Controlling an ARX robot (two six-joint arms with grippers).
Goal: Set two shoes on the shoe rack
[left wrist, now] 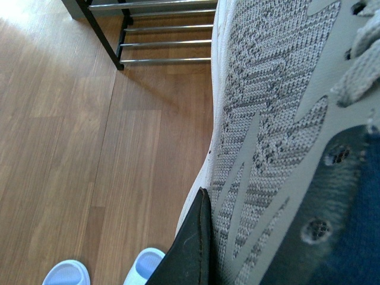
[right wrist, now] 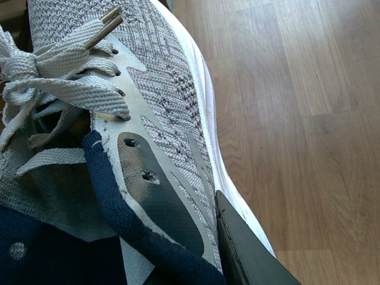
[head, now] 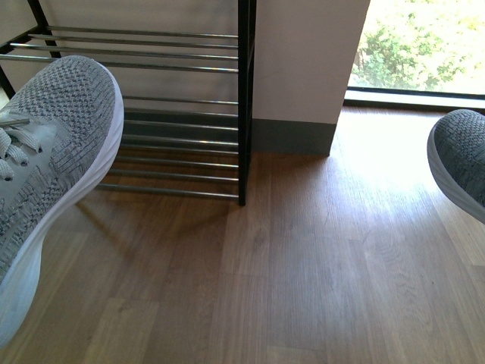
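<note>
Front view shows the shoe rack point(head: 244, 98) by the wall. It is just ahead of the left fingers and well apart from the right ones. It has a black frame and thin shiny bars.

Next come two grey sneakers. Both are up off the wood floor point(head: 303, 258). The left sneaker point(head: 53, 167) is clamped in the left gripper point(left wrist: 219, 261). One black finger point(left wrist: 191, 249) presses on its outer side. The other finger is hidden, I think inside the shoe. The right sneaker point(head: 462, 155) is gripped the same way by the right gripper point(right wrist: 202, 249). Its dark finger point(right wrist: 249, 255) sits against the white sole edge.

The sneakers are knit, with thick white soles, dark blue lining and grey laces.

I think this is the carrying step. Next, the left sneaker should go forward and down flat onto the bars. Then the right one needs a longer swing across.

Two small pale blue sandals point(left wrist: 66, 273) lie on the floor, below the left fingers.
</note>
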